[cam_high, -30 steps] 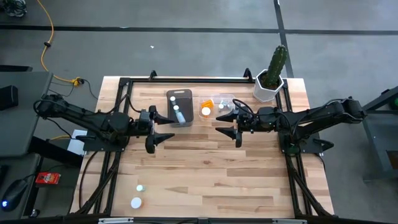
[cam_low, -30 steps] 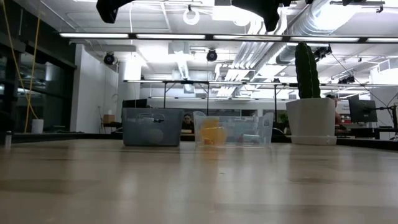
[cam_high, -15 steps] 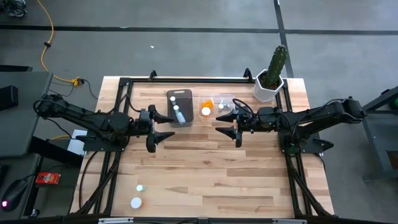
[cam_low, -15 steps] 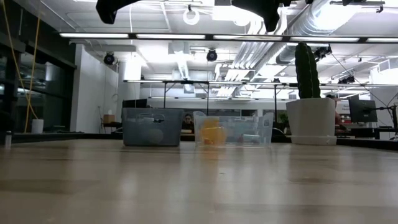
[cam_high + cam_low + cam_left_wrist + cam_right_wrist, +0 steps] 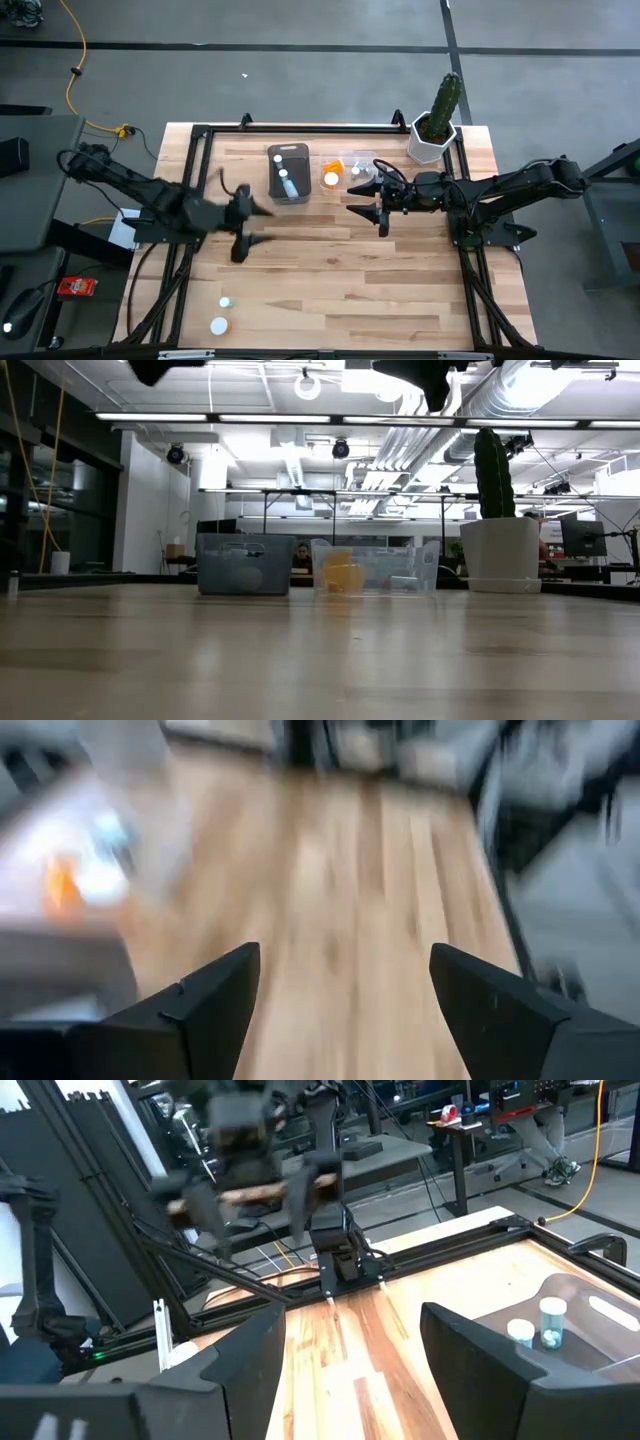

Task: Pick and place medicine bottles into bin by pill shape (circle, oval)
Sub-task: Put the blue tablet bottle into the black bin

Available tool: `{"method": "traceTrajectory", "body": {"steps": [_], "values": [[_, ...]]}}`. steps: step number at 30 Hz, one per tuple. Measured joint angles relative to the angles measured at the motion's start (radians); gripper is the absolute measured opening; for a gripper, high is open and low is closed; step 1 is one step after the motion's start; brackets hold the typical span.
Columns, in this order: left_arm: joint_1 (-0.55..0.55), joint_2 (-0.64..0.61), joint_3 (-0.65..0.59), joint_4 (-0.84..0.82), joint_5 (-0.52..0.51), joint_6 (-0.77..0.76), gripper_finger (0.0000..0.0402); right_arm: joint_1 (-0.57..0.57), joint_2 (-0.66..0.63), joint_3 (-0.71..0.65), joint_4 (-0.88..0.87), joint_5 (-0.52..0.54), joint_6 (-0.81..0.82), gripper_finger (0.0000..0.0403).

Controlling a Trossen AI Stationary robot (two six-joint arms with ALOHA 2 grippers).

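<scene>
Left gripper [image 5: 243,226] swung nearer table's front edge, motion-blurred; fingers [image 5: 205,1002] spread, nothing between them.

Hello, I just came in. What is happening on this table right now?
Two robot arms are sorting small pill bottles into two bins. Right now neither holds anything: the left gripper is open and moving over the bare wood, and the right gripper waits open near the clear bin. Some bottles lie in the grey bin and the clear one. Two bottles stand at the table's front left.
</scene>
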Motion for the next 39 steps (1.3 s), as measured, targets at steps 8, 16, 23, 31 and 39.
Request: {"method": "traceTrajectory", "body": {"steps": [8, 16, 23, 31, 39], "values": [[-0.286, 0.234, 0.113, -0.356, 0.111, -0.225, 0.0280, 0.000, 0.000, 0.000, -0.025, 0.000, 0.000, 0.0226], [-0.473, 0.445, 0.113, -0.375, 0.113, -0.368, 0.0280, 0.000, 0.000, 0.000, -0.072, 0.000, 0.000, 0.0226], [-0.552, 0.535, 0.114, -0.389, 0.120, -0.551, 0.0280, 0.000, 0.000, 0.000, -0.078, 0.000, 0.000, 0.0226], [-0.615, 0.589, 0.114, -0.424, 0.170, -0.646, 0.0280, -0.003, 0.000, 0.000, -0.082, 0.012, -0.005, 0.0226], [-0.625, 0.611, 0.114, -0.451, 0.156, -0.665, 0.0280, -0.003, 0.000, 0.000, -0.086, 0.017, -0.008, 0.0226]]}}
